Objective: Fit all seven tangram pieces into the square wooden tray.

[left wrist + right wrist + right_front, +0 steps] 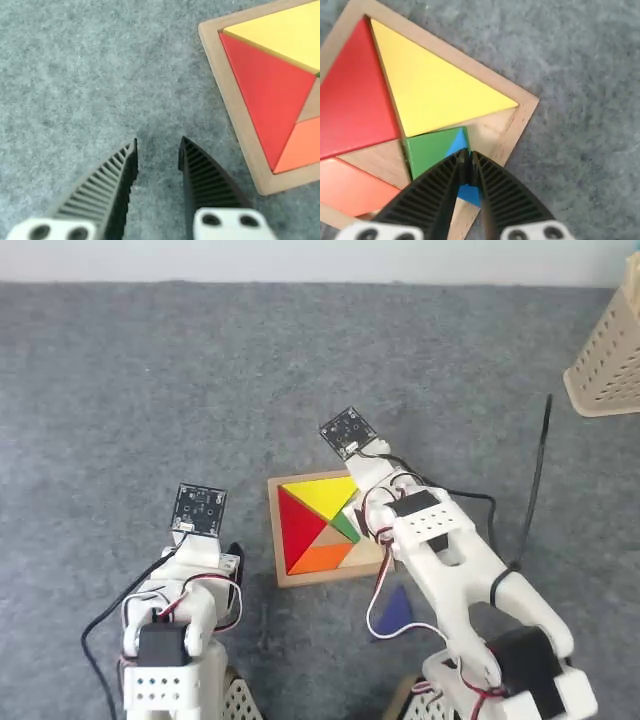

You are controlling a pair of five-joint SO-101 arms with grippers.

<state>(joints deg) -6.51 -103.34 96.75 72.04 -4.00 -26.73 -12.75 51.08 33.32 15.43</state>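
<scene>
Grey felt covers the table. Nearest, the left arm is folded low, its left gripper [157, 142] pointing down at bare felt just beside the tray's [235, 110] left rim, fingers spread apart. A dark blue piece [397, 608] lies on the felt near the tray's near side, under the right arm's cables. That arm stretches over the tray's right part. The right gripper [466, 155] is pressed together on a light blue piece [469, 194] above the green piece [427, 152]; it may be touching the rim. The red triangle [350, 105], yellow triangle [430, 85] and orange piece [350, 190] sit inside. A basket [610, 350] stands well beyond the tray.
</scene>
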